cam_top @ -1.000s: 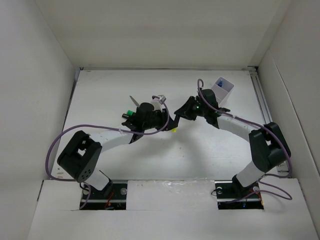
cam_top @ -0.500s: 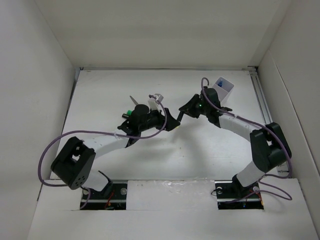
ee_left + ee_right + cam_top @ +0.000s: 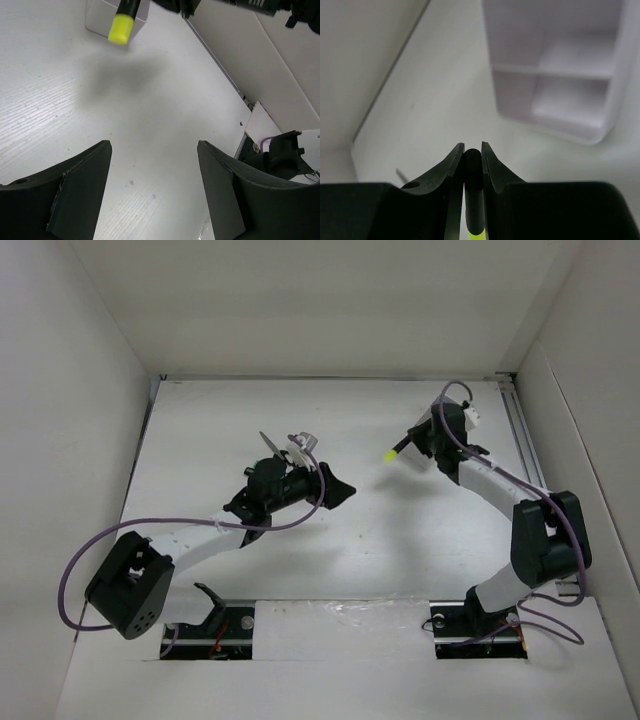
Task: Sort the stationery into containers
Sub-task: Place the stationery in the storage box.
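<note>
My right gripper [image 3: 418, 443] [image 3: 472, 147] is shut on the yellow pen [image 3: 390, 454] [image 3: 473, 175], a black barrel with a yellow end that points left, off the table. The same pen's yellow end [image 3: 120, 28] hangs in front of the white container [image 3: 97, 20] in the left wrist view. In the right wrist view the container [image 3: 555, 75] lies just ahead of the jaws and shows an inner partition. From above, the right wrist hides it. My left gripper [image 3: 338, 490] [image 3: 152, 170] stands open and empty at mid-table. The scissors' silver blade [image 3: 266, 438] pokes out behind the left arm.
White walls close in the table [image 3: 400, 540] on the left, back and right. A raised rail [image 3: 520, 425] runs along the right edge close to the right wrist. Purple cables loop off both arms.
The two grippers were together at mid-table. The left one opened and drew back left; the right one carried the pen up and right, to beside the container.
</note>
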Tool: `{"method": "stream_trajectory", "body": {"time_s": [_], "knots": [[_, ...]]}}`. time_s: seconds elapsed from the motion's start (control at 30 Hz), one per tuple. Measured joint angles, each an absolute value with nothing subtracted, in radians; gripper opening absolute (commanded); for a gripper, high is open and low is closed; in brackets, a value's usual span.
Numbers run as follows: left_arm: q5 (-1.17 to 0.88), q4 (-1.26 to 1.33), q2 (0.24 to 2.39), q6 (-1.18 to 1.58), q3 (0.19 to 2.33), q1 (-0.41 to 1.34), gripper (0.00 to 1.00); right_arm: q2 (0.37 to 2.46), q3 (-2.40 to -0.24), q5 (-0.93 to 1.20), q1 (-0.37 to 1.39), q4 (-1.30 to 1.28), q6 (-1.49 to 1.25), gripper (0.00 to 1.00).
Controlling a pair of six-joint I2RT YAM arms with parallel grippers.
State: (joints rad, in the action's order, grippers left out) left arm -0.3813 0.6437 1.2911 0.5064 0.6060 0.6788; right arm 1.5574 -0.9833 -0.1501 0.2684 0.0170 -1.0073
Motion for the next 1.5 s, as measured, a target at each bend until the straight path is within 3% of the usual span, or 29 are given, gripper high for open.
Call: {"method": "stream_trajectory", "body": {"time_s": [0.3,0.67,1.4,1.5], "knots": [[-0.449,0.665,1.261,0.536,0.602,0.679,0.66,1.58,-1.181,-0.701,0.186,-0.039,-1.024,0.0],[-0.603,0.78,1.33,0.645,0.598,0.638,0.64,1.761,-1.373,-1.064,0.196,-0.12,-0.949,0.0],[-0.461,0.672,1.226,0.637,0.582,0.626,0.63,2.032,-1.576,-1.325,0.338,-0.13,-0.782,0.01],[-0.453,0.662,1.234,0.636,0.582,0.626,0.63,2.041,-1.583,-1.339,0.342,-0.13,-0.772,0.15]]}}
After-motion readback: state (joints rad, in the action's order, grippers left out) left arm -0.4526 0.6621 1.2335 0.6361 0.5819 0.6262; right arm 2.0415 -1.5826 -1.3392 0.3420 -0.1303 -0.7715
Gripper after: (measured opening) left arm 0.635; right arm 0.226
